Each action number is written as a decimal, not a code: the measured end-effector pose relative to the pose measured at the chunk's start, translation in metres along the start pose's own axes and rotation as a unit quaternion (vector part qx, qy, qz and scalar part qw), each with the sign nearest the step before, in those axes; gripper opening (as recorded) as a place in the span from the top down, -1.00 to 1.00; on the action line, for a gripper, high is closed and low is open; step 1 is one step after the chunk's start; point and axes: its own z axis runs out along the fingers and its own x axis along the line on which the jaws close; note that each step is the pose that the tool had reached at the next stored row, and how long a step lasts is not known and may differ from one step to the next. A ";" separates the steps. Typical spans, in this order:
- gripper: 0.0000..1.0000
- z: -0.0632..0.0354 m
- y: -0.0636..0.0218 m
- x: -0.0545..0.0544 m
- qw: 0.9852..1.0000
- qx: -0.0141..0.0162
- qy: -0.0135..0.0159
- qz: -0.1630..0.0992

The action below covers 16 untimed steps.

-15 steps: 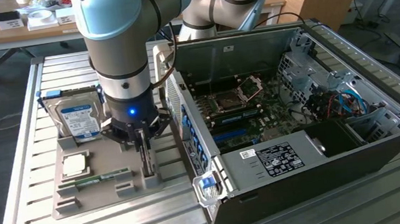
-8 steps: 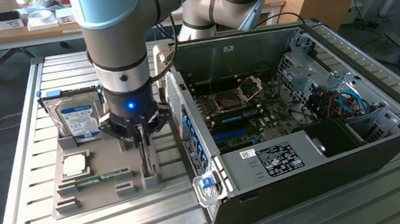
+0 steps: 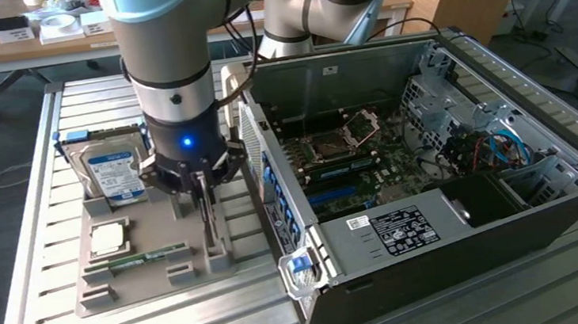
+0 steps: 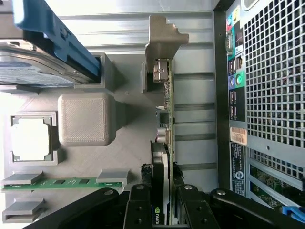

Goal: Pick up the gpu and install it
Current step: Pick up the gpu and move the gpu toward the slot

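The gpu [image 4: 166, 119] hangs on edge just above its slot in the grey holder tray [image 4: 86, 119], with its silver end bracket [image 4: 162, 38] at the far end. My gripper [image 4: 164, 207] is straight above it. The black fingers [image 4: 138, 205] press against both faces of the card, so the gripper is shut on it. From the exterior view, the gripper [image 3: 202, 193] hangs over the tray's right side, and the gpu [image 3: 210, 229] is a thin dark edge under it, just lifted out of the tray [image 3: 142, 283].
On the tray are a hard drive [image 3: 115, 175] with a blue-white label, a CPU [image 3: 108, 237] and a green RAM stick [image 3: 141, 258]. The open PC case [image 3: 427, 157] lies close on the exterior view's right, its perforated rear panel [image 4: 267, 95] beside the gpu.
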 end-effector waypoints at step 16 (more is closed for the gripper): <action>0.47 -0.0560 0.0025 -0.001 1.000 0.000 0.000 -0.002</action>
